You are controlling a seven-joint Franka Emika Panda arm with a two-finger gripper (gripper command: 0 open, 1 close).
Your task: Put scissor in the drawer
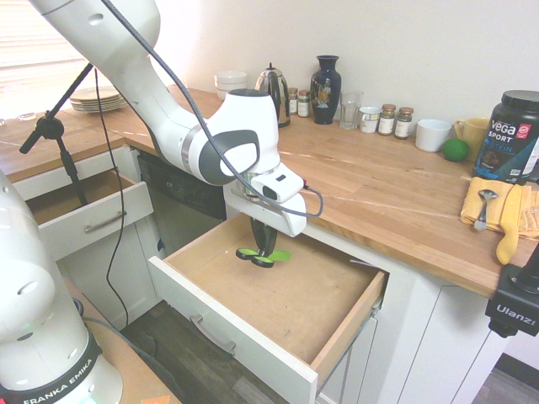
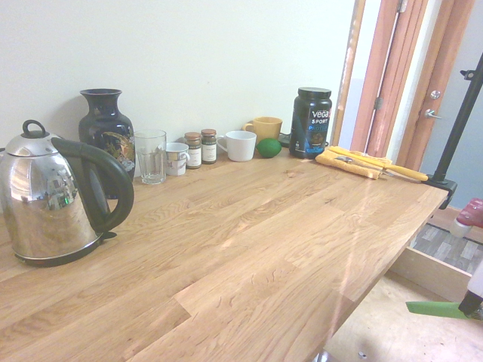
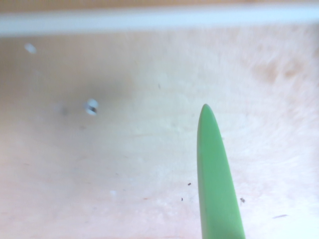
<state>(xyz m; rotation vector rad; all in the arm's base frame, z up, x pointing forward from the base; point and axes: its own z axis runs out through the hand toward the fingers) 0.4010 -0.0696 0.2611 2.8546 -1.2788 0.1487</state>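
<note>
In the first exterior view, "FRANKA EMIKA" can be read on the arm's base, "Vega SPORT" on the dark tub point(image 1: 508, 139) on the tabletop point(image 1: 379, 189), and "Ulanzi" on a black clamp. The scissors point(image 1: 263, 257) are held by the tool point(image 1: 265, 251), whose fingers are closed on them, over the bottom of the pulled-out drawer point(image 1: 286, 295). Black loops with lime-green parts are shown on the scissors, and a green blade part is pointed sideways.

In the second exterior view, "Vega SPORT" is read again on the tub. Of the scissors, only a flat green part is seen (the rest is cut by the picture's edge).

In the wrist view, a smooth green blade with narrow, rounded tip is seen above the pale wood; no writing is found there.
</note>
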